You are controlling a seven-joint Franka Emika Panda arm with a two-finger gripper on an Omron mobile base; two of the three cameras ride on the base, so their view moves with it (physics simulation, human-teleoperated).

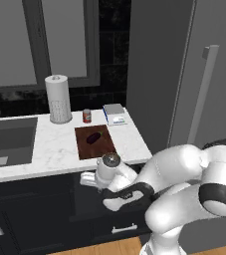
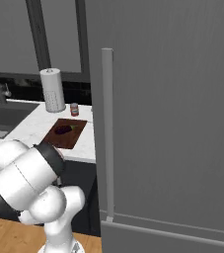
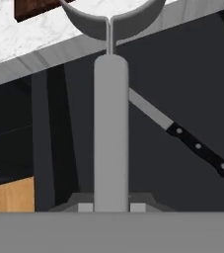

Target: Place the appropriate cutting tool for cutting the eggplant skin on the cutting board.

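Note:
The silvery-grey peeler [image 3: 111, 138] stands upright in the hand view, its forked head [image 3: 108, 15] up by the counter's edge. My gripper [image 3: 111, 207] is shut on the lower end of its handle. In the left base view the gripper [image 1: 86, 180] hangs just below the counter front, ahead of the dark reddish-brown cutting board [image 1: 84, 147]. The small purple eggplant [image 1: 94, 137] lies on the board's far half. Board [image 2: 70, 138] and eggplant [image 2: 63, 130] also appear in the right base view, and a board corner [image 3: 34, 7] in the hand view.
A black-handled knife [image 3: 182, 136] lies in the dark open drawer behind the peeler. On the marble counter [image 1: 55, 149] stand a paper towel roll [image 1: 58, 98], a red can [image 1: 86, 116] and a white-and-blue box [image 1: 114, 113]. Sink [image 1: 5, 139] at left, fridge [image 1: 204, 89] at right.

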